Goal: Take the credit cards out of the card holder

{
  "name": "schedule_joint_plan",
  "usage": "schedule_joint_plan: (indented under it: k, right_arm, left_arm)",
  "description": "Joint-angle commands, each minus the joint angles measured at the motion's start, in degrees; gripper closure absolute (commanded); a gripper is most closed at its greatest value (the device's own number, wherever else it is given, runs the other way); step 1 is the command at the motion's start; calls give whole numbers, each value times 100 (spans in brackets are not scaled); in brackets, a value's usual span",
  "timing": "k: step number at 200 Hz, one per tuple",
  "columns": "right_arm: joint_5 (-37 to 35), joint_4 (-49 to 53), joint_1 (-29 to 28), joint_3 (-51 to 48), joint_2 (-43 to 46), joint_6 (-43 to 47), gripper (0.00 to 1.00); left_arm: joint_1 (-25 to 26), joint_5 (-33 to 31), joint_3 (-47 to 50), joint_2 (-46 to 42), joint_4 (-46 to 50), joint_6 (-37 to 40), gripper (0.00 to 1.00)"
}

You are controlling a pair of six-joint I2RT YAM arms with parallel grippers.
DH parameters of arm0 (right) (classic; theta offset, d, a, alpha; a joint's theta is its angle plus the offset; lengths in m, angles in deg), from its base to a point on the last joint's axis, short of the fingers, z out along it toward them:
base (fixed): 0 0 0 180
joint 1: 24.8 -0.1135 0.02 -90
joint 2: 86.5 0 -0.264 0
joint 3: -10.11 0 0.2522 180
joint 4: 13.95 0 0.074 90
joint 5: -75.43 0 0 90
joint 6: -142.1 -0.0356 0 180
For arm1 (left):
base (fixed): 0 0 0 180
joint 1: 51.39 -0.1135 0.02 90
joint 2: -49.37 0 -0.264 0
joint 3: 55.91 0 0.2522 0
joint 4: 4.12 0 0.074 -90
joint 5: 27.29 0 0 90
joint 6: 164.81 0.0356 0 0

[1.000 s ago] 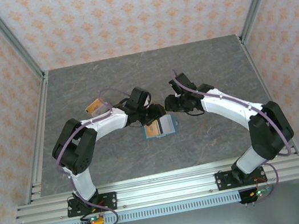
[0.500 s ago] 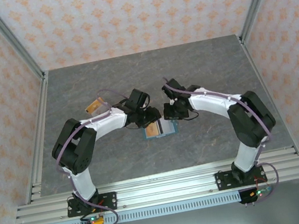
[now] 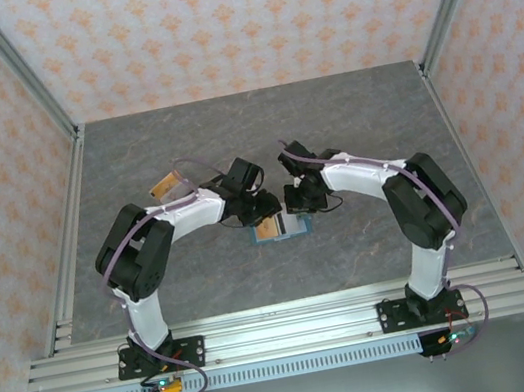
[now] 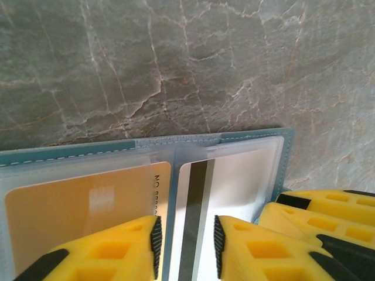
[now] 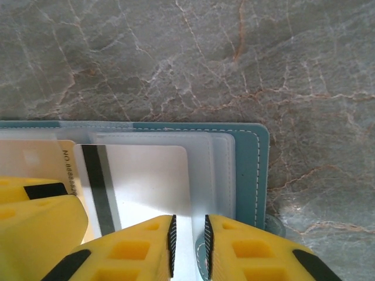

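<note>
Wallet (image 3: pixel 279 226) lies open and flat near mid-table, on grey stone-look table (image 3: pixel 183 149) with pale and rusty veins, matte. Soft teal cover with a light stitched border and rounded corners; inside, stacked clear plastic sleeves, glossy and slightly frosted. Long axis runs left-right across the table, a touch tilted, with the spine between the two halves. The orange card (image 4: pixel 76 199) sits in the left half's sleeve, small print along its inner edge. The white card (image 5: pixel 146 175), in the right half, carries a dark magnetic stripe that runs across the wallet's long axis. Both cards are thin, flat and round-cornered. Left gripper (image 4: pixel 186 237) has blocky yellow fingers with black pads; its jaws stand a narrow gap apart over the spine and stripe, nothing clearly pinched. Right gripper (image 5: pixel 187 246) is just beside it over the right half, jaws down to a slit on the sleeve edges; can't tell if a sleeve is caught.
</note>
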Motion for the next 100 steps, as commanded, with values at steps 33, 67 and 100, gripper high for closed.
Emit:
schedule_joint_plan:
  k: [33, 67, 100]
  right_arm:
    - [-264, 296, -19, 210, -273, 108, 82]
    - [-289, 336, -18, 201, -377, 123, 83]
    - [-332, 371, -15, 208, -442, 127, 83]
  left_arm:
    - [-20, 92, -105, 124, -6, 14, 73]
    - [-20, 241, -70, 300, -184, -8, 74]
    - [-105, 689, 33, 217, -649, -216, 75]
